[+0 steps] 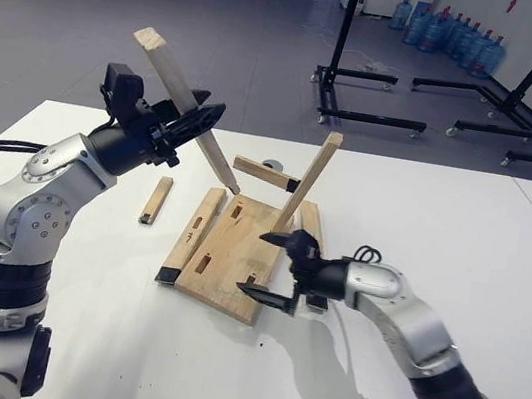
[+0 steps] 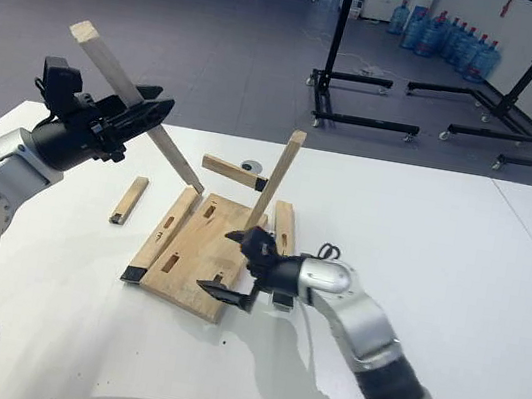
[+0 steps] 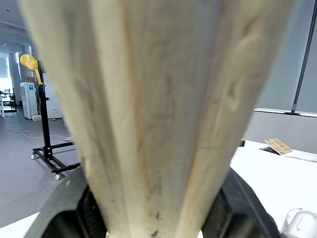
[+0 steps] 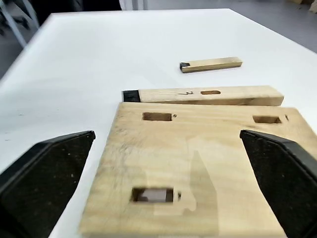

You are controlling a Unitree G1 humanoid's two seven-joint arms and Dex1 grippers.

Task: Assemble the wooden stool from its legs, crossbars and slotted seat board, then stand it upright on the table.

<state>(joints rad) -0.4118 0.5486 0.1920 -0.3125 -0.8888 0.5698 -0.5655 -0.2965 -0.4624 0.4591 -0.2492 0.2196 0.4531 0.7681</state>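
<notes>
A white table fills the foreground, and a pale wooden slotted seat board lies flat on it near the middle, its rectangular slots facing up. A long wooden leg with a black end cap lies on the table along the board's left edge, just beside it. Next to one of its slots, the right wrist view shows a small pencil scribble that I cannot read. A second long wooden leg stands tilted at the board's far right side, its top leaning to the right, and a short crossbar juts from its side toward the left. Another wooden leg lies along the board's right edge, partly hidden behind the right arm. A small loose crossbar with a black tip rests apart on the table, left of the board. The left arm is bent and raised, and its left gripper is clenched around a fourth pale leg. That leg is held slanting, with its lower end pointing at the board's far left corner. The right arm stretches low, and the right gripper is spread wide at the board's near right corner, gripping nothing.
</notes>
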